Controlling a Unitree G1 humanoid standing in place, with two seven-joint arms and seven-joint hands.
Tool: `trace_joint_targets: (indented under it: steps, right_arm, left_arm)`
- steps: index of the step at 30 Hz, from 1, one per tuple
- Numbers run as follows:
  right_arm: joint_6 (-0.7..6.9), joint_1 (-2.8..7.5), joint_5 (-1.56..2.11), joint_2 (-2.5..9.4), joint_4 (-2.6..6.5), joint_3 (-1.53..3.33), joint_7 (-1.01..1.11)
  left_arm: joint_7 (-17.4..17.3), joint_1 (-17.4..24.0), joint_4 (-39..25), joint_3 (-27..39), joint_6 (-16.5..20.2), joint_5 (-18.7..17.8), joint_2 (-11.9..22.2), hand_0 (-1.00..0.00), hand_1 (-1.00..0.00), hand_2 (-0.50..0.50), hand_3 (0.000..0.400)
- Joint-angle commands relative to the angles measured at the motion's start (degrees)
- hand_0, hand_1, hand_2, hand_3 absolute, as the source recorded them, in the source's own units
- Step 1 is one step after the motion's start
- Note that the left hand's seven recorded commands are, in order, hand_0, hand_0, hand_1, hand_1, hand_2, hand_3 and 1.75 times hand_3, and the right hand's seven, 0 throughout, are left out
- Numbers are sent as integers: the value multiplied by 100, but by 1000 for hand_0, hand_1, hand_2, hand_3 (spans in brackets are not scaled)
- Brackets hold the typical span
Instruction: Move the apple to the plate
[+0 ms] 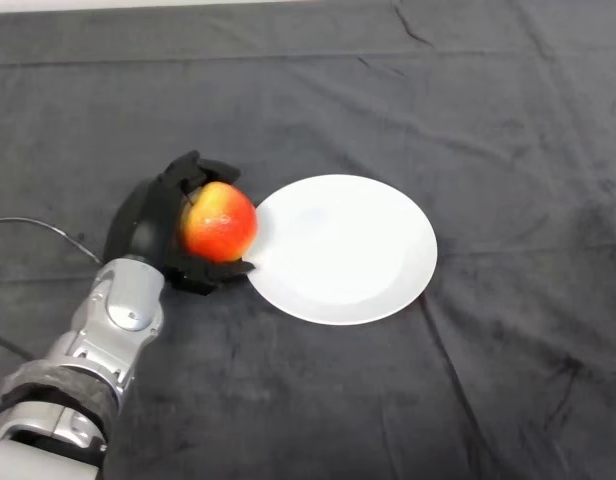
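Observation:
A red and yellow apple [219, 222] is in my left hand [153, 222], whose black fingers and thumb curl round it from the left. The apple sits just at the left rim of a white round plate [358, 250] that lies on the dark cloth in the middle of the view. Whether the apple is lifted or rests on the cloth I cannot tell. My silver-grey arm [98, 340] comes in from the lower left.
The table is covered by a dark wrinkled cloth [488, 400]. Its far edge runs along the top of the view.

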Motion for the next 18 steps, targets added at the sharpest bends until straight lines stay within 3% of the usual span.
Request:
trace_joint_targets:
  steps: [1, 9, 18]
  right_arm:
    - [-1, 11, -12, -153, -5, -13, -28]
    - [-2, 12, -12, -153, -6, -13, -28]
    - [-4, 9, -12, -153, -2, -13, -29]
  left_arm:
    - [17, -409, -376, -236, -142, 110, -11, -1000, -1000, 0, 400]
    - [213, -471, -675, -539, -90, 243, -111, -1000, -1000, 0, 400]
    - [426, -598, -420, -1066, -199, 368, -282, -1000, -1000, 0, 400]
